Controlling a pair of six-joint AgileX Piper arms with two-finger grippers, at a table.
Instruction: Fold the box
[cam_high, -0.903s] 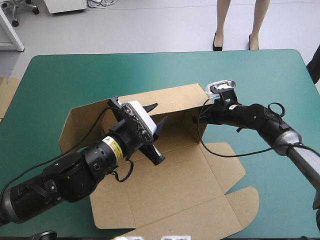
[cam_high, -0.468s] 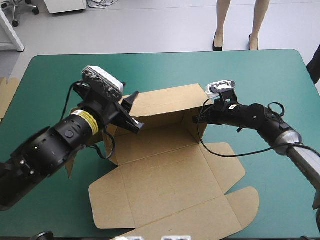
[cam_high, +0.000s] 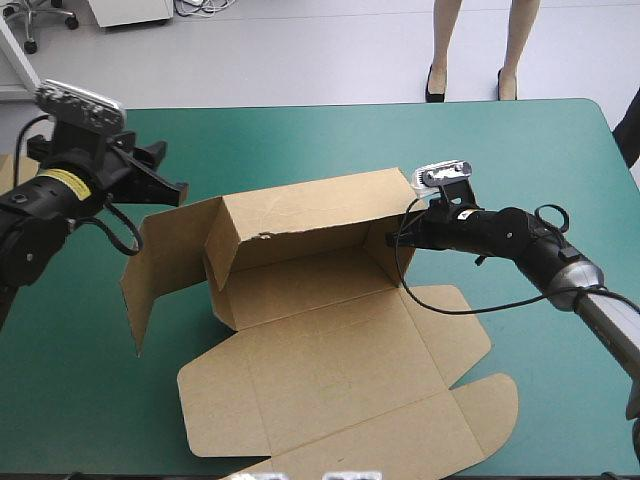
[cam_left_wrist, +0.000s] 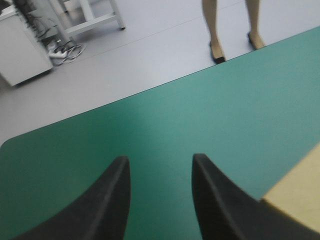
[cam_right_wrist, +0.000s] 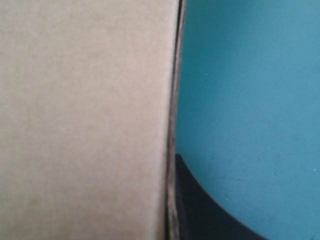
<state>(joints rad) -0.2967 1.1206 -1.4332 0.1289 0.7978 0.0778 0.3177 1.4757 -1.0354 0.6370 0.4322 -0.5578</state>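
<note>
Far left, raised over the teal-green cover (cam_high: 520, 150) near the table's far-left corner: left gripper (cam_high: 172, 170), fingers half open, holding nothing. Seen from its wrist, only bare cover between the fingers, and one corner of the box (cam_left_wrist: 300, 200) just beside, the rest cut off. Mid-table: the box (cam_high: 330, 350), half built, with the back wall upright, a left side flap swung outward, and the lid panel flat toward the near edge, its tip out of view. At the back wall's right end: right gripper (cam_high: 396, 238), one fingertip showing inside the box. From its wrist, clamped on the box wall, edge-on down the middle; one black finger (cam_right_wrist: 200, 215) showing, the other lost behind brown board.
</note>
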